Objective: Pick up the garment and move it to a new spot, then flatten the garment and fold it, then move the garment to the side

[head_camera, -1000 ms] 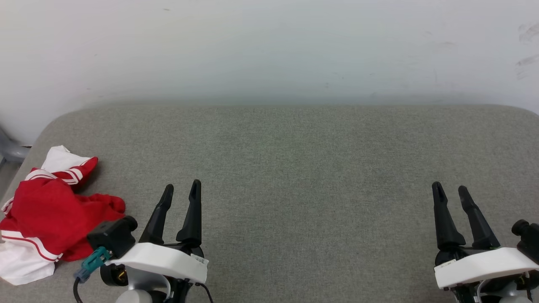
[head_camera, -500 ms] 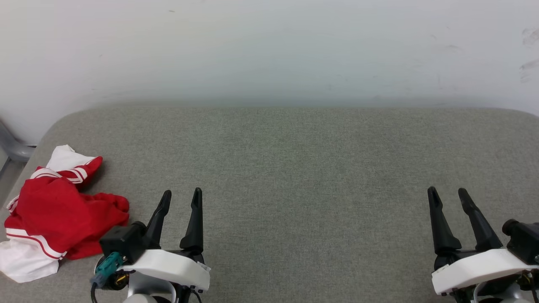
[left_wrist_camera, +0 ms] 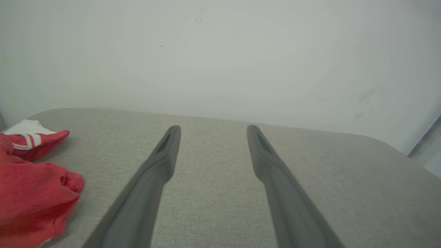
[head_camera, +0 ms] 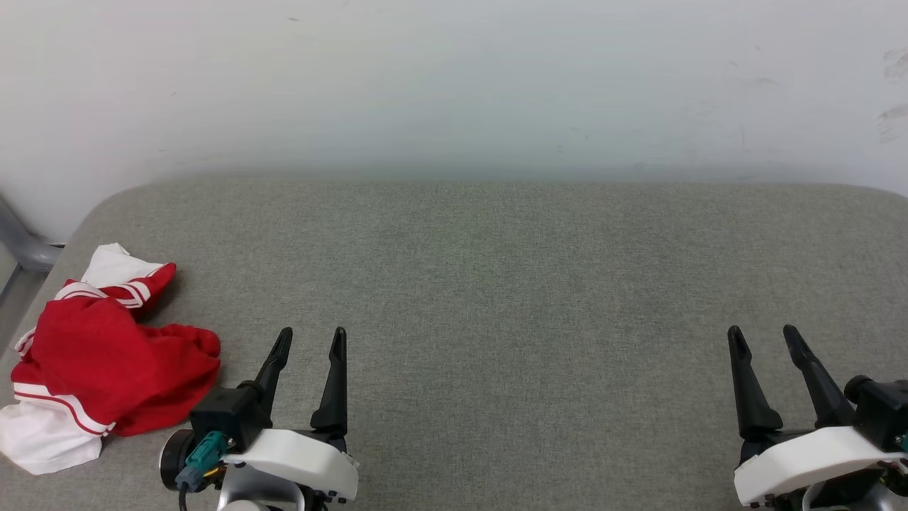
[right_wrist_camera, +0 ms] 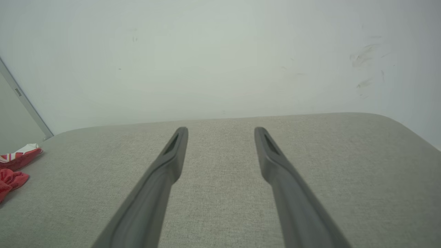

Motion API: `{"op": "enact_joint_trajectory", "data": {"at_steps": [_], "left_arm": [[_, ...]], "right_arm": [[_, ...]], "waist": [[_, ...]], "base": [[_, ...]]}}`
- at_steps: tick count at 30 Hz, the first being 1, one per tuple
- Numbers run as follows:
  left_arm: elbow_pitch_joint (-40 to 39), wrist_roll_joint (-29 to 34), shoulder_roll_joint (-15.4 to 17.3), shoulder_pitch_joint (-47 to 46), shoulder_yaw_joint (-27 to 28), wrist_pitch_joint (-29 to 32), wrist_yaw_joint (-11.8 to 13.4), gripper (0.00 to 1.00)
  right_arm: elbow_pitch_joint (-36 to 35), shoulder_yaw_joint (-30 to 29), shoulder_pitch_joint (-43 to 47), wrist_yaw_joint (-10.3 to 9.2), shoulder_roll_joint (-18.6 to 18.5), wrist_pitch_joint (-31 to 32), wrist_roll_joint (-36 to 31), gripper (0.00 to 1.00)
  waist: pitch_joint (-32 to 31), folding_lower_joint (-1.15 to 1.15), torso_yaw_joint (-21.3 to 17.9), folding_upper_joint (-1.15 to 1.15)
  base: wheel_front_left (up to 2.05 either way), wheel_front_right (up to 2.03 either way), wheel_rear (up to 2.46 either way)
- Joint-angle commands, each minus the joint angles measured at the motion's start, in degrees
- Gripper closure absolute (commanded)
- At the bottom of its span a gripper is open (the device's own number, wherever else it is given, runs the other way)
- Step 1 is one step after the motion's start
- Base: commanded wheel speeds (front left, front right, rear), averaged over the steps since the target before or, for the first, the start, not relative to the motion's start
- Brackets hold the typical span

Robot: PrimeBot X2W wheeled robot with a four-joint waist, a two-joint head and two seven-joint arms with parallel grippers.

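The garment is a crumpled red jersey with white sleeves and striped trim, heaped at the near left corner of the grey padded table. Its chest letters are hidden in the folds. My left gripper stands open just right of the heap, apart from it, nothing between its fingers. In the left wrist view the garment lies left of the open left gripper. My right gripper is open at the lower right, far from the cloth. The right wrist view shows the right gripper open and the garment at the far left edge.
A white wall rises behind the table's far edge. A grey metal leg stands off the table's left corner. The table has rounded corners, and its left edge runs close beside the garment.
Both grippers have drawn back toward the bottom of the head view, the left one shifting slightly right. The camera has tilted a little. The garment lies as before.
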Motion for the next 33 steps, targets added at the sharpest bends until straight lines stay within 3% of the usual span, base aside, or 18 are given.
{"op": "enact_joint_trajectory", "data": {"at_steps": [1, 19, 33], "left_arm": [[0.11, 1.42, 0.25, -0.77, -0.05, -0.64, 0.06, 0.00], [2.47, 6.31, -0.39, -1.73, 0.12, -2.49, -0.76, 0.00], [4.11, 7.96, -0.69, -2.55, 0.82, -3.42, -1.30, 0.00]], "right_arm": [[-0.69, -0.24, 0.09, -0.01, 0.07, -0.06, -1.23, 0.00], [-1.75, -1.26, 1.33, -0.02, 0.09, -1.45, -6.50, 0.00], [-3.05, 0.98, 1.19, -0.03, 0.10, -2.63, -9.27, 0.00]], "waist": [[-0.03, 0.00, 0.02, 0.00], [-0.10, 0.00, 2.09, 0.00], [0.10, 0.00, 11.83, 0.00]], "base": [[0.00, 0.00, 0.00], [0.00, 0.00, 0.00], [0.00, 0.00, 0.00]]}}
